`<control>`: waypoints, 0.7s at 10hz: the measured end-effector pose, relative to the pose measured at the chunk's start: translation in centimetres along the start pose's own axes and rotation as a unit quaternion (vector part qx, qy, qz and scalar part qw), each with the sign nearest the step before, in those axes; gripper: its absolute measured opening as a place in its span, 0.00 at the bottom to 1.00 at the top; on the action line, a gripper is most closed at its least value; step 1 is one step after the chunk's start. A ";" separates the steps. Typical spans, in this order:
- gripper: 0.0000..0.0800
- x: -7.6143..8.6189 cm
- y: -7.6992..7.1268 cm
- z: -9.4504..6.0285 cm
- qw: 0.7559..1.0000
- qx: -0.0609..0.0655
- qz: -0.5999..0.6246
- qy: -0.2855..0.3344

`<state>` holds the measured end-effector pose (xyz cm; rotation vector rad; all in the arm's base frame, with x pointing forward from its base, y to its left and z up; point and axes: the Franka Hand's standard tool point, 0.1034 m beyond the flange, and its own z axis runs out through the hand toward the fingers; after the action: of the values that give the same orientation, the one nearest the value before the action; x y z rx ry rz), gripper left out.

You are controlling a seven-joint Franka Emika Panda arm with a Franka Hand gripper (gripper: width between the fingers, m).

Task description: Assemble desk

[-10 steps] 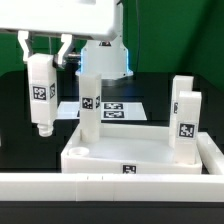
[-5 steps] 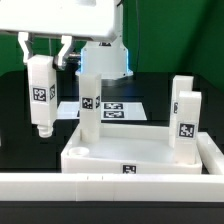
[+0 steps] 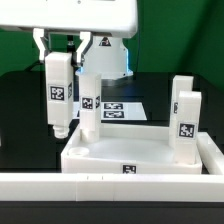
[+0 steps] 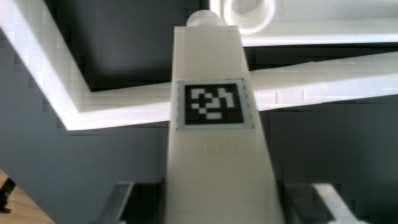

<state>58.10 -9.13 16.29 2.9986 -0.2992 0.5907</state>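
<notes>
My gripper [image 3: 60, 50] is shut on a white block leg [image 3: 58, 92] with a black-and-white tag. It holds the leg upright above the table, just off the desk panel's [image 3: 130, 152] corner on the exterior view's left. The leg's tip hangs near the round corner socket [image 3: 82, 152] without touching it. Three legs stand in the panel: one at the back left [image 3: 90, 105] and two on the right [image 3: 186, 118]. In the wrist view the held leg [image 4: 217, 120] fills the middle between my gripper's [image 4: 228, 205] fingers, with the panel rim [image 4: 107, 95] and a socket [image 4: 249, 12] beyond.
The marker board [image 3: 125, 108] lies on the black table behind the panel. A long white rail [image 3: 100, 186] edges the table at the front. The robot base [image 3: 105, 55] stands behind, before a green backdrop.
My gripper has carried the leg toward the exterior view's right, from well left of the panel to right beside its left corner. The panel and standing legs have not moved.
</notes>
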 end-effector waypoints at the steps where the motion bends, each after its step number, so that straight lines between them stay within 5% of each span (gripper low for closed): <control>1: 0.36 0.0 0.0 0.0 1.000 0.000 0.000 0.000; 7: 0.36 0.5 -2.0 1.2 1.000 0.000 -0.020 -0.002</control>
<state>59.39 -7.39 15.27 2.9980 -0.2377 0.5808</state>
